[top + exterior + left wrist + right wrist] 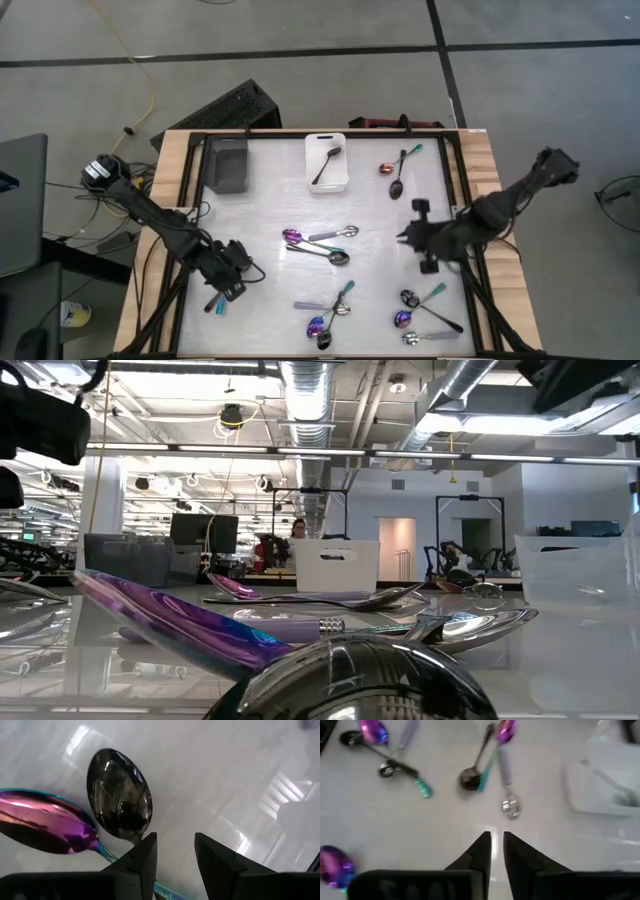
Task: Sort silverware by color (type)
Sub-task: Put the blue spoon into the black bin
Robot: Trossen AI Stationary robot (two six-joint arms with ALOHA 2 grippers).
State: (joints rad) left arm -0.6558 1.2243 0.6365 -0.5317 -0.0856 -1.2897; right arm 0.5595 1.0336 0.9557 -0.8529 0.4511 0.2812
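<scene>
A glossy black spoon bowl [360, 680] bulges at the very front of the low view, with an iridescent purple spoon [170, 618] slanting across the table [590, 660] just behind it.

The left wrist view shows another black spoon [119, 795] and a purple spoon [47, 822] with a teal handle lying side by side, bowls close together. The left gripper [175, 852] hangs right over them, its fingers set a moderate gap apart and holding nothing; the black spoon's neck runs under one fingertip. From above, this gripper [228, 275] sits at the table's front left corner.

The right gripper [420, 238] is over the right side of the table, its fingers [482, 851] drawn narrow with only a slim gap and nothing between them.

The rest of the spoons lie scattered on the white tabletop:
- a purple, silver and dark group [320, 243] at the centre;
- a cluster [330, 312] at front centre;
- another cluster [425, 310] at front right;
- a pair [397, 170] at back right.

One black spoon [327, 165] lies in the white bin [325, 185] at the back. A grey bin [228, 165] stands left of it.
</scene>
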